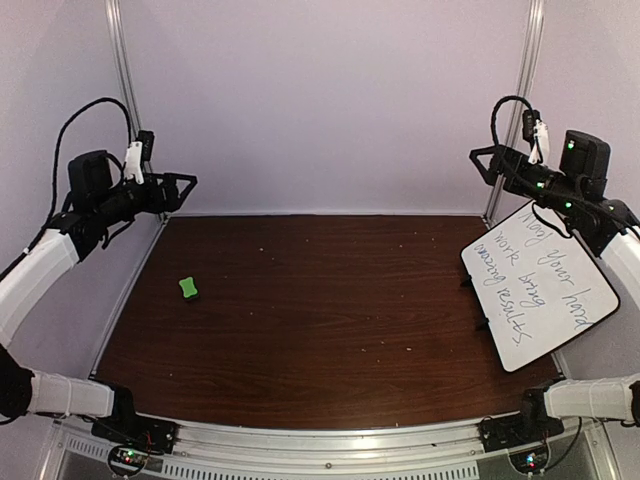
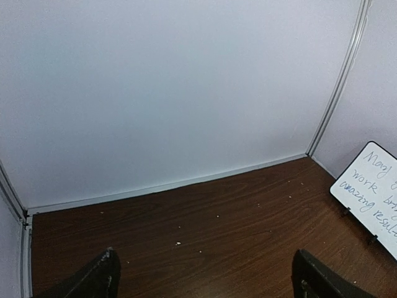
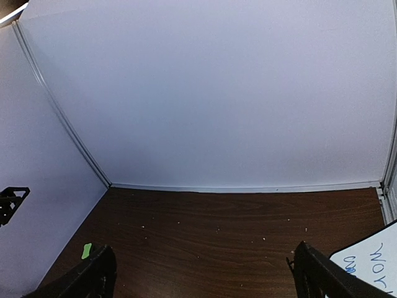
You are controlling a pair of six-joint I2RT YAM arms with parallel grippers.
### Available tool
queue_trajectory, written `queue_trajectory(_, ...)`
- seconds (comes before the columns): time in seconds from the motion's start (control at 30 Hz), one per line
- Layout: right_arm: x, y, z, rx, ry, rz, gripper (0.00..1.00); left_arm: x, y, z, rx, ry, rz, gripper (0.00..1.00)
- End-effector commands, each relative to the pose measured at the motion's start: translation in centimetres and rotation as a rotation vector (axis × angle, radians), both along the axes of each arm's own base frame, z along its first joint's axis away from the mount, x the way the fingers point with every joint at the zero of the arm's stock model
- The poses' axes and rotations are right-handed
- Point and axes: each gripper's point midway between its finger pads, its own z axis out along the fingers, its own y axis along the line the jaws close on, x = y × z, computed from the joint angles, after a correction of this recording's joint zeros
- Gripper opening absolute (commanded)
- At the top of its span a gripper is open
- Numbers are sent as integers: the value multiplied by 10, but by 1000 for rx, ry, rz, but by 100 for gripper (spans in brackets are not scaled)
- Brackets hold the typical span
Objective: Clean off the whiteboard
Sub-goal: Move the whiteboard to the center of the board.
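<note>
The whiteboard (image 1: 538, 288) stands tilted on small black feet at the table's right side, covered with several lines of dark handwriting. Its edge also shows in the left wrist view (image 2: 373, 188) and the right wrist view (image 3: 374, 259). A small green eraser block (image 1: 189, 288) lies on the dark wood at the left, and the right wrist view catches it too (image 3: 87, 251). My left gripper (image 1: 181, 189) hangs high at the back left, open and empty (image 2: 205, 276). My right gripper (image 1: 486, 160) hangs high at the back right above the board, open and empty (image 3: 205, 273).
White walls close the table (image 1: 320, 300) at the back and on both sides, with metal posts (image 1: 124, 70) in the back corners. Pale crumbs (image 2: 178, 243) dot the wood. The arm bases (image 1: 135, 432) sit along the near rail.
</note>
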Motion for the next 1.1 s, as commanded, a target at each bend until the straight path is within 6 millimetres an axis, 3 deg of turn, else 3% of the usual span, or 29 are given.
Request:
queue_trajectory(0.0, -4, -2, -1, 2, 17, 4, 100, 3, -31, 21, 9, -64, -128, 98)
queue_trajectory(0.27, -3, -14, -34, -98, 68, -53, 100, 37, -120, -10, 157, -62, -288, 98)
queue_trajectory(0.43, -7, -23, -51, -142, 111, -95, 100, 47, -192, -35, 140, -108, -525, 98)
queue_trajectory(0.6, -12, -40, -63, -173, 140, -179, 100, 63, -260, -70, 153, -99, -640, 98)
queue_trajectory(0.63, -13, -42, -64, -173, 142, -190, 100, 68, -275, -88, 170, -83, -659, 98)
queue_trajectory(0.7, -16, -44, -65, -165, 140, -198, 100, 70, -299, -93, 184, -107, -687, 98)
queue_trajectory(0.73, -17, -44, -67, -162, 139, -202, 100, 69, -315, -109, 196, -91, -713, 98)
queue_trajectory(0.9, -21, -48, -78, -158, 154, -221, 100, 58, -373, -136, 249, -110, -805, 98)
queue_trajectory(1.07, -20, -52, -97, -178, 204, -238, 100, 34, -409, -150, 276, -146, -867, 98)
